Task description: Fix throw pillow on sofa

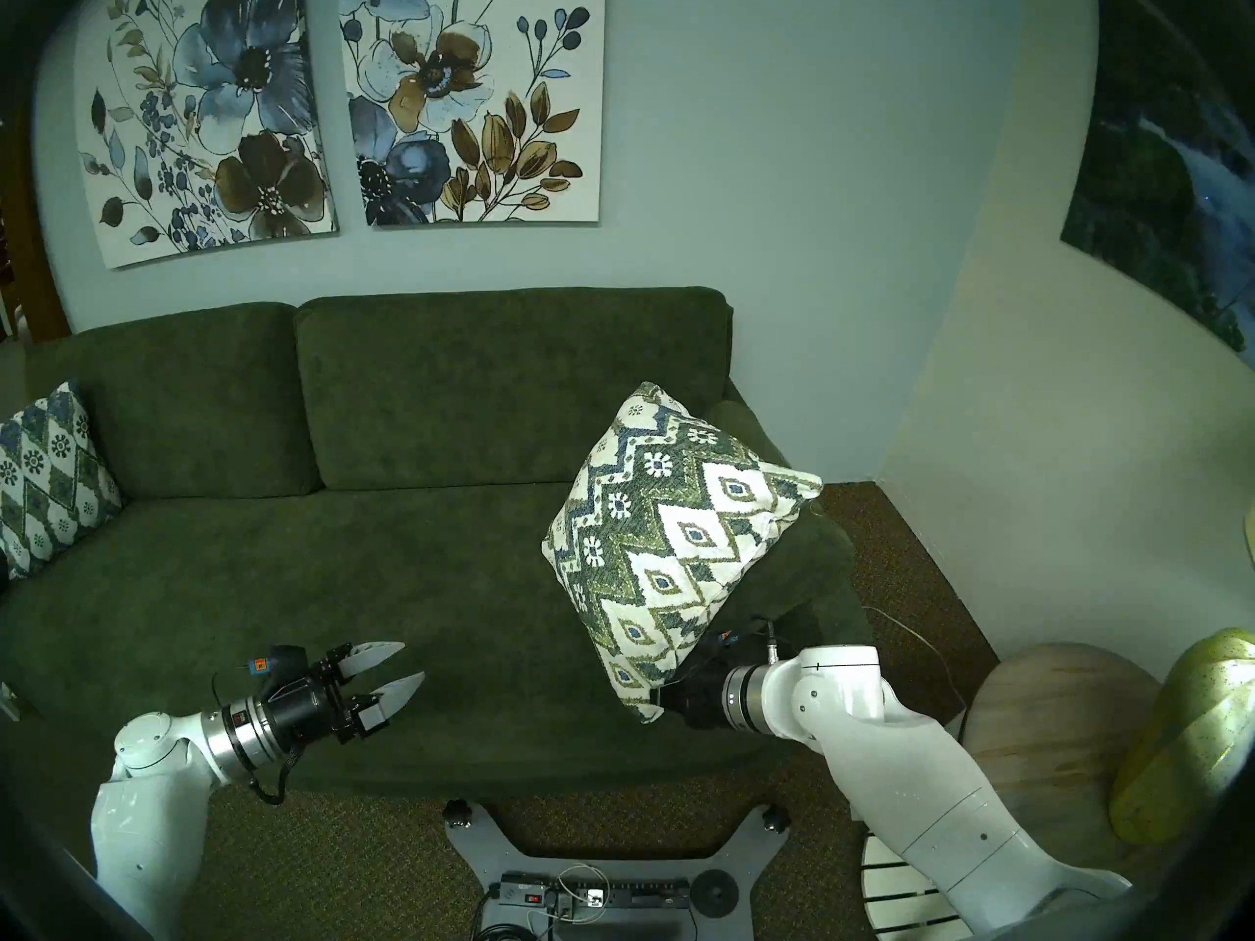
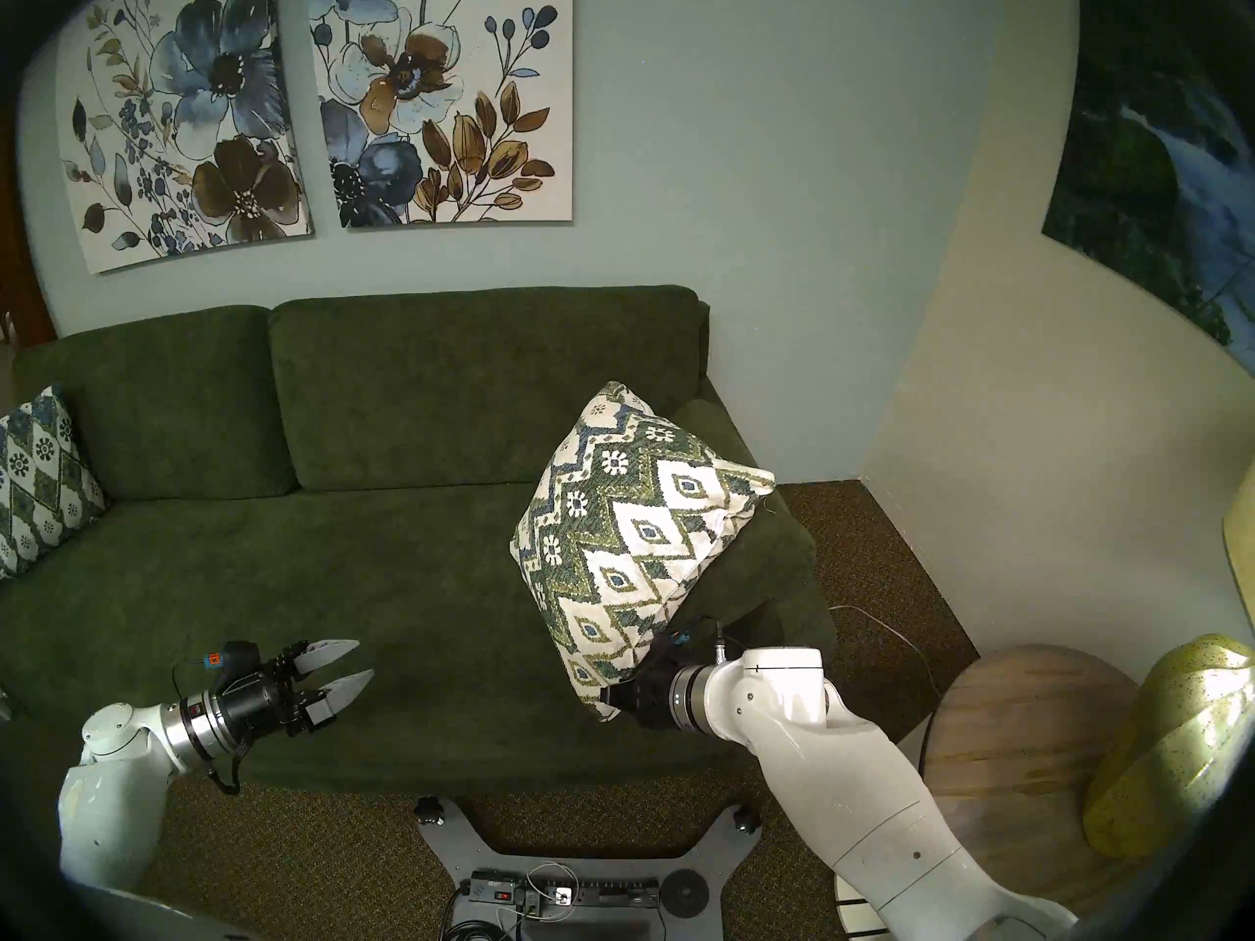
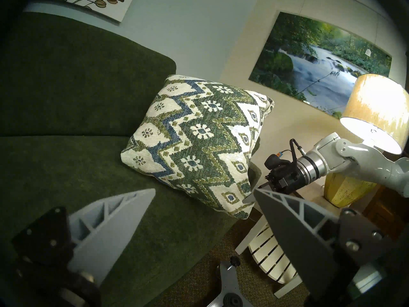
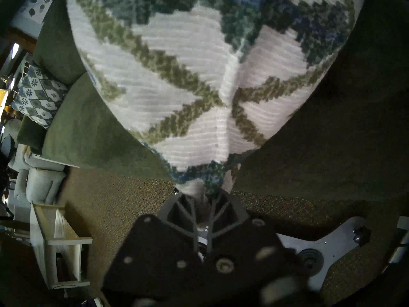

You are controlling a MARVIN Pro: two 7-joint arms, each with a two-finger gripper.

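The throw pillow [image 1: 669,539] [image 2: 628,535] [image 3: 194,144] [image 4: 199,78], cream with green and blue zigzags, is held up tilted at the right end of the dark green sofa [image 1: 339,566] [image 2: 326,566] [image 3: 55,156], its far side over the right armrest [image 1: 815,566]. My right gripper [image 1: 662,698] [image 2: 614,692] [image 4: 204,193] is shut on the pillow's lower front corner. My left gripper [image 1: 401,668] [image 2: 350,662] [image 3: 203,193] is open and empty, hovering over the front left of the seat, well to the pillow's left.
A bluer diamond-lattice pillow [image 1: 47,478] [image 2: 37,478] leans at the sofa's left end. A round wooden side table [image 1: 1046,729] with a yellow lamp [image 1: 1195,736] [image 3: 374,113] stands at the right. The table has a white slatted lower shelf, and my base [image 1: 597,872] is on the carpet in front.
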